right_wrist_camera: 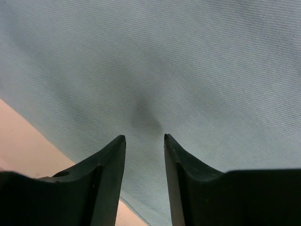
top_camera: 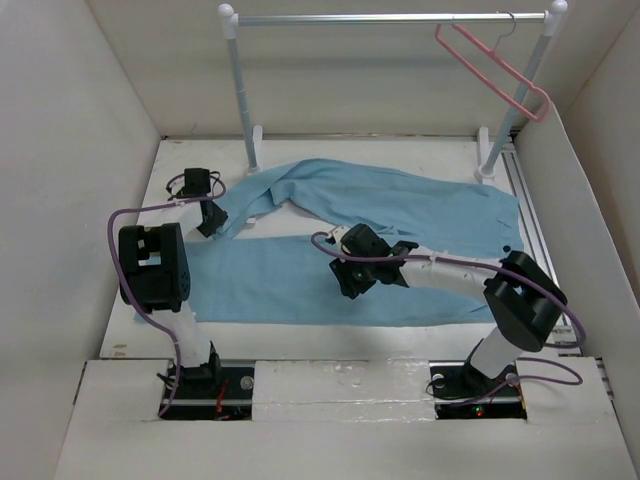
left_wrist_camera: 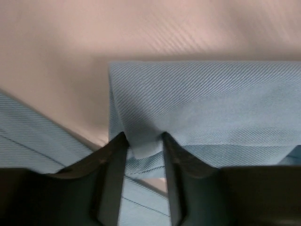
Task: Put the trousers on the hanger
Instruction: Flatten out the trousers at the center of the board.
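White bench (top_camera: 300,340) under it all; trousers (top_camera: 420,215) spread flat across mid bench, one leg angled twd far left, other lying along near side; silver rail (top_camera: 390,18) across the back; pink hanger (top_camera: 495,70) hooked at rail's rt end, tilted, well clear of cloth; left fingers (top_camera: 213,225) slightly parted astride a fold at trouser-leg edge; right fingers (top_camera: 350,282) slightly parted over mid cloth, gripping nothing.
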